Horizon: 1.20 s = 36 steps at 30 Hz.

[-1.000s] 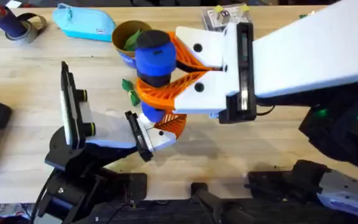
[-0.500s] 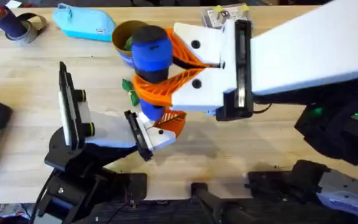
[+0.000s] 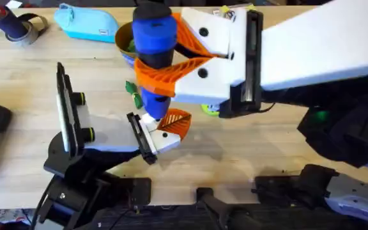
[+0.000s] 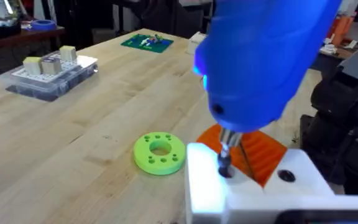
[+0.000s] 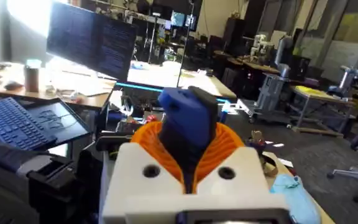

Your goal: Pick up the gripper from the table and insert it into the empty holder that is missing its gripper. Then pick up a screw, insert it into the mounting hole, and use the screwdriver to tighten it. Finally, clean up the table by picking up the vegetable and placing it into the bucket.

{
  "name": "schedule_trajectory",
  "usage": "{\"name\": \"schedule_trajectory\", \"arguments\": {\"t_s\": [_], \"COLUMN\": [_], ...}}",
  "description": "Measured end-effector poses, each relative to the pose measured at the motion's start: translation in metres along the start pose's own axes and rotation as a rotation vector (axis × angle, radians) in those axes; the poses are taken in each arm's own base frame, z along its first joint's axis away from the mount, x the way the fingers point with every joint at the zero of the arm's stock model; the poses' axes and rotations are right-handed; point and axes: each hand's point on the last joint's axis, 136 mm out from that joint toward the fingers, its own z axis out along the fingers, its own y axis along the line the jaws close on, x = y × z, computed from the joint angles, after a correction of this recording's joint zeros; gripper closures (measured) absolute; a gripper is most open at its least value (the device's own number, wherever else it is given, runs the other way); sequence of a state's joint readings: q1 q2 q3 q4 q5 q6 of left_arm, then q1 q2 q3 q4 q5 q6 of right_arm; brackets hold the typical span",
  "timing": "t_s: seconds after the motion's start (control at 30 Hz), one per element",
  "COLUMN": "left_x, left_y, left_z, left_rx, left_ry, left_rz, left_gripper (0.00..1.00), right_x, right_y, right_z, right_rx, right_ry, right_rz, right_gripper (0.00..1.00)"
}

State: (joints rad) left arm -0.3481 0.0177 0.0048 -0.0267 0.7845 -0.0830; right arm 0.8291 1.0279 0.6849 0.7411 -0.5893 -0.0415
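Note:
My right gripper [image 3: 155, 75] is shut on the blue screwdriver [image 3: 153, 35], its big orange jaws wrapped around the barrel [image 5: 188, 118]. The screwdriver stands nearly upright, its metal bit [image 4: 224, 158] pressing down on the white holder [image 3: 149, 137] with the black end plate, which tips my left arm. The small orange ribbed jaw on that holder [image 4: 253, 186] is my left gripper's own. A dark green vegetable [image 3: 133, 92] lies on the table [image 3: 248, 153] just beyond the holder. The yellow bucket [image 3: 125, 39] stands behind the screwdriver with something green inside.
A lime-green disc with holes [image 3: 209, 110] [image 4: 159, 152] lies under the right arm. A light blue pouch [image 3: 85, 22] and a tape roll [image 3: 19, 27] sit at the far left, a clear parts box [image 4: 50, 74] farther off. A tall black plate [image 3: 66, 105] stands at the left.
The right arm has shifted toward the table's far side with the screwdriver, whose top now leans over the bucket. The lime-green disc has come into view beneath it. The left arm has barely moved.

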Motion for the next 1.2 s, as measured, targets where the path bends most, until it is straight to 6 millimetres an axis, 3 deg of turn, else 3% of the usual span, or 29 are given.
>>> {"name": "schedule_trajectory", "arguments": {"t_s": [0.2,0.7,0.9,1.2], "left_x": [0.002,0.002,0.002,0.002], "left_y": [-0.001,-0.001,-0.001,-0.001], "left_z": [0.000,0.000,0.000,0.000], "left_rx": [0.008,0.008,0.008,0.008], "left_ry": [0.008,0.008,0.008,0.008], "left_rz": [-0.008,-0.008,-0.008,-0.008], "left_gripper": [0.991,0.991,0.991,0.991], "right_x": [-0.010,-0.004,-0.017,-0.002], "right_y": [-0.008,-0.011,-0.025,-0.018], "right_z": [-0.001,-0.002,-0.020,-0.012], "right_rx": [0.043,0.058,0.067,0.024], "right_ry": [-0.037,-0.011,-0.031,-0.005], "right_rz": [-0.039,0.032,0.117,0.244], "right_gripper": [0.960,0.958,0.960,0.959]}}
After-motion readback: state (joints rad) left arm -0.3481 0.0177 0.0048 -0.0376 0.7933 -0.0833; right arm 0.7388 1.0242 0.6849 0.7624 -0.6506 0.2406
